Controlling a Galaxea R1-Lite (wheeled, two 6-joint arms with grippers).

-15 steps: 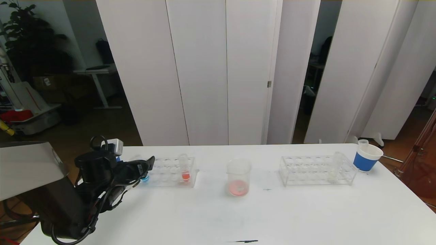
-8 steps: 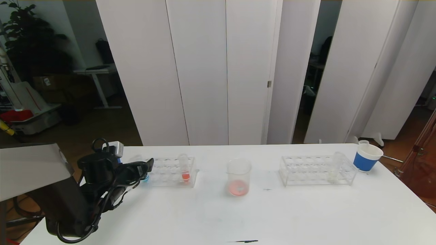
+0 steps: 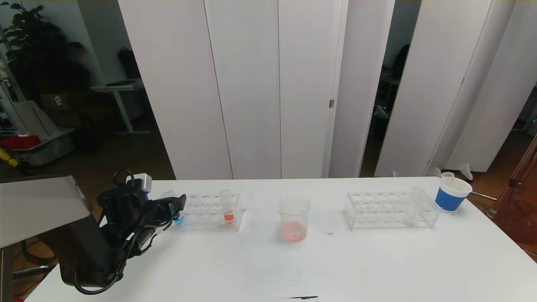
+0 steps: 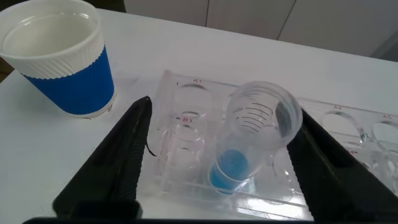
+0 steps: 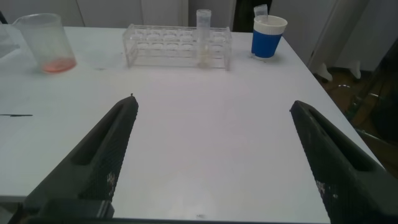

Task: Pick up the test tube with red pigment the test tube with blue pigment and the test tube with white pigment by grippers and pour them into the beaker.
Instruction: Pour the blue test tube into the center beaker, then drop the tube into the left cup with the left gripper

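At the bench's left end, the left tool [image 4: 217, 162] straddles the test tube with blue pigment [image 4: 252, 140], jaws apart on either side and not visibly touching it, positioned for lifting it from the rack [image 3: 209, 211]. Open bench separates rack and beaker [image 3: 293, 218]. Right tool [image 5: 211, 162] hovers open, clear of the white-pigment tube [image 5: 203, 37].

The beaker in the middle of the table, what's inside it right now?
The beaker holds a shallow pool of red-orange liquid at its bottom; the rest looks empty. No blue shows in it. Whether any whitish liquid is mixed in cannot be told.
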